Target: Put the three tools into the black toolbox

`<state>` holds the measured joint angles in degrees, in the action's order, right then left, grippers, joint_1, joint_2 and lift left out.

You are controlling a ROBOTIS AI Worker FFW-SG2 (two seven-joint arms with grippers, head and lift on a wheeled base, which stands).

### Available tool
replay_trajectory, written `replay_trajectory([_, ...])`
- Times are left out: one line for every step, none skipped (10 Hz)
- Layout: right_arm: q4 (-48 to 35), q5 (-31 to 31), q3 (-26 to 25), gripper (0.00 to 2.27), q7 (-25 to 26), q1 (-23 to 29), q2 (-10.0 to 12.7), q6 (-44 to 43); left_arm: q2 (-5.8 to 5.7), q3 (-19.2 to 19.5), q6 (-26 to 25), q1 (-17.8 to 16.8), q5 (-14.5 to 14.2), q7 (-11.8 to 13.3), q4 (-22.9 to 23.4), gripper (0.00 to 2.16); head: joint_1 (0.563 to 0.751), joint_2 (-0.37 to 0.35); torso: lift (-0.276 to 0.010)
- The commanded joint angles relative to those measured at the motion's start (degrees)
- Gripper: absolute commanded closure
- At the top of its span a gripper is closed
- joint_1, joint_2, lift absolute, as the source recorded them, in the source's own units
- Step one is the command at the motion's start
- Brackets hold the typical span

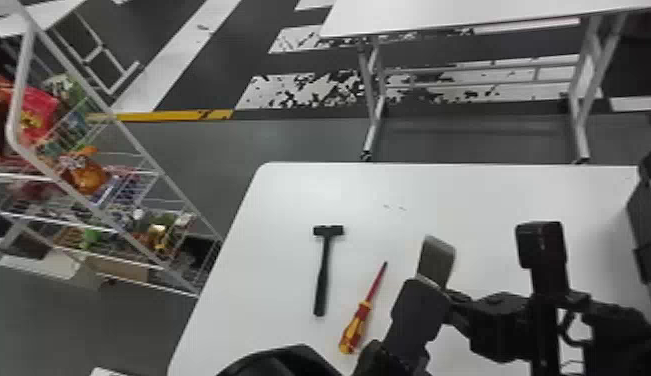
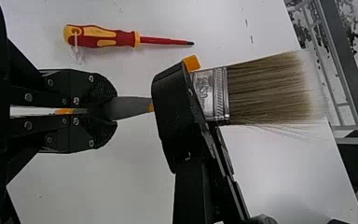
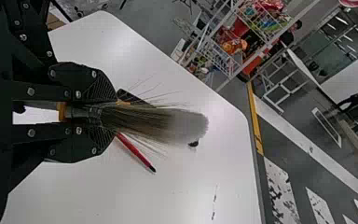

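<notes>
L end effector [image 2: 114, 111] is shut on the handle of the flat, grey-handled paintbrush w/ brown, pale-tipped bristles [image 2: 270, 88]; R end effector [image 3: 105, 112] grips it nr the metal collar, above the white worktop [image 1: 439, 192]. Brush's long axis runs fwd from L tips past R's, bristles outermost; R is nearer them, so prob. L lets go next. Red-and-yellow screwdriver [image 1: 356, 325] & slim black hammer [image 1: 322, 270] lie to brush's left.

White table [image 1: 379, 225] with black hammer [image 1: 323, 272] and red-and-yellow screwdriver [image 1: 360, 317].
</notes>
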<state>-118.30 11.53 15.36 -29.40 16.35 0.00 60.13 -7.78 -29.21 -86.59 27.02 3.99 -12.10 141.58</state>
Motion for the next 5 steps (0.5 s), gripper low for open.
replay_trajectory([-1.49, -0.02, 0.19, 2.24, 0.84, 0.52, 0.05, -0.4, 0.49, -0.5, 0.15, -0.3, 0.31, -0.12, -0.34, 1.72, 0.695, 0.305, -0.051])
replay_trajectory([-1.58, -0.02, 0.28, 2.24, 1.19, 0.35, 0.05, -0.58, 0.58, -0.68, 0.15, -0.3, 0.31, -0.47, -0.43, 1.72, 0.695, 0.289, -0.051])
replay_trajectory([-1.58, 0.25, 0.28, 2.24, 1.37, 0.08, 0.05, -0.58, 0.49, -0.68, 0.15, -0.3, 0.31, -1.0, -0.43, 1.72, 0.695, 0.284, -0.051])
replay_trajectory([-1.58, 0.6, -0.07, 2.24, 1.45, 0.08, 0.05, -0.58, 0.49, -0.59, 0.15, -0.3, 0.31, -1.0, -0.34, 1.36, 0.695, 0.286, -0.051])
replay_trajectory([-1.67, 0.86, -0.51, 2.24, 1.63, 0.35, 0.05, -0.58, 0.31, -0.59, 0.15, -0.3, 0.31, -0.82, -0.08, 0.26, 0.695, 0.285, -0.051])
